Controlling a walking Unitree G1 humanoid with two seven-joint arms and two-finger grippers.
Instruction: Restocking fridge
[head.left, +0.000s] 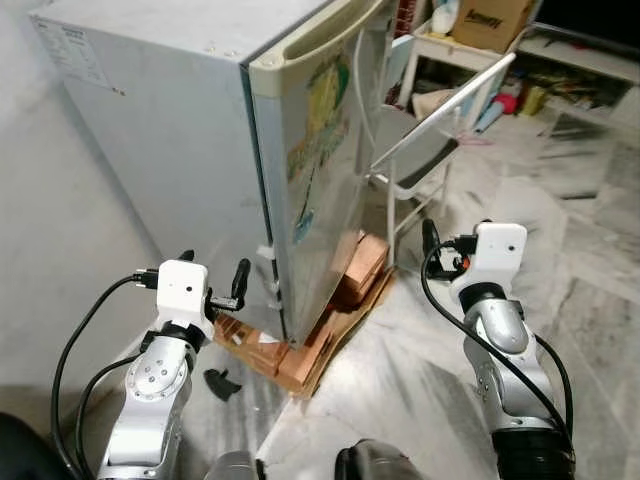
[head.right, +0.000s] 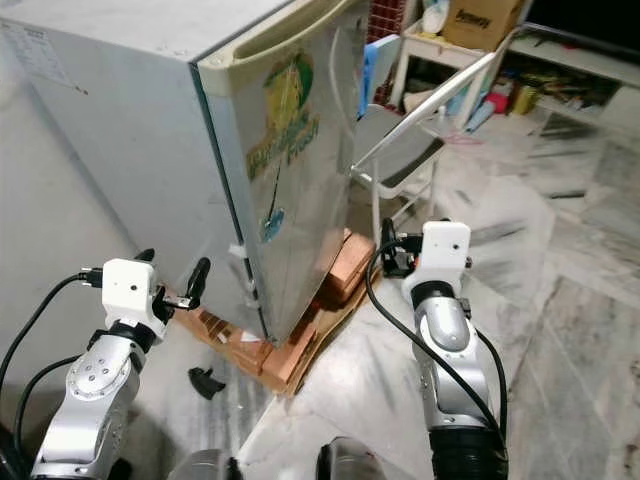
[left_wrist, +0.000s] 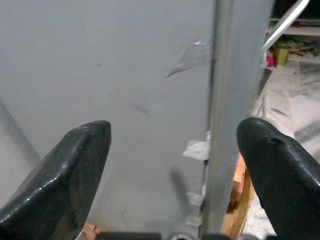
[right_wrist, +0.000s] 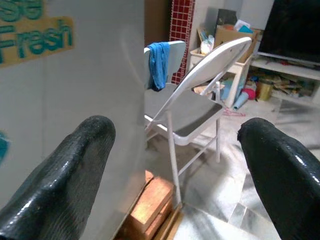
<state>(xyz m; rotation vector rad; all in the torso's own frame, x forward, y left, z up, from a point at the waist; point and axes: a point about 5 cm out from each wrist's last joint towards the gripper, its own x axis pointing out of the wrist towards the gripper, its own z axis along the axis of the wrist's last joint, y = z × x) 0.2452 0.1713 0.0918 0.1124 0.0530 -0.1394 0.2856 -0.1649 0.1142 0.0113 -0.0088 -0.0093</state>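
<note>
Nearest, both silver arms reach forward over a pale grey marbled stone floor (head.left: 590, 270). The left hand (head.left: 212, 275) hovers spread wide and empty, its black fingers (left_wrist: 75, 175) facing the side wall of the fridge near its front corner. The right hand (head.right: 385, 248) also stands wide open with nothing in it, level with the front of the fridge door, looking past it toward the chair.

The small grey-white fridge (head.left: 190, 130), its door shut and bearing a green-and-yellow sticker (head.right: 285, 120), sits raised on orange-brown bricks (head.left: 355, 270) over flattened brown cardboard (head.left: 335, 340). A small black scrap (head.left: 222, 382) lies on the floor beside the left arm.

Just beyond the door's edge stands a white metal folding chair (head.left: 430, 130), a blue cloth (right_wrist: 159, 62) draped behind it. Farther back, a white shelf unit (head.left: 450, 50) carries a brown cardboard box (head.right: 485, 20), with clutter on the floor under it. Open floor stretches to the right of the right arm.
</note>
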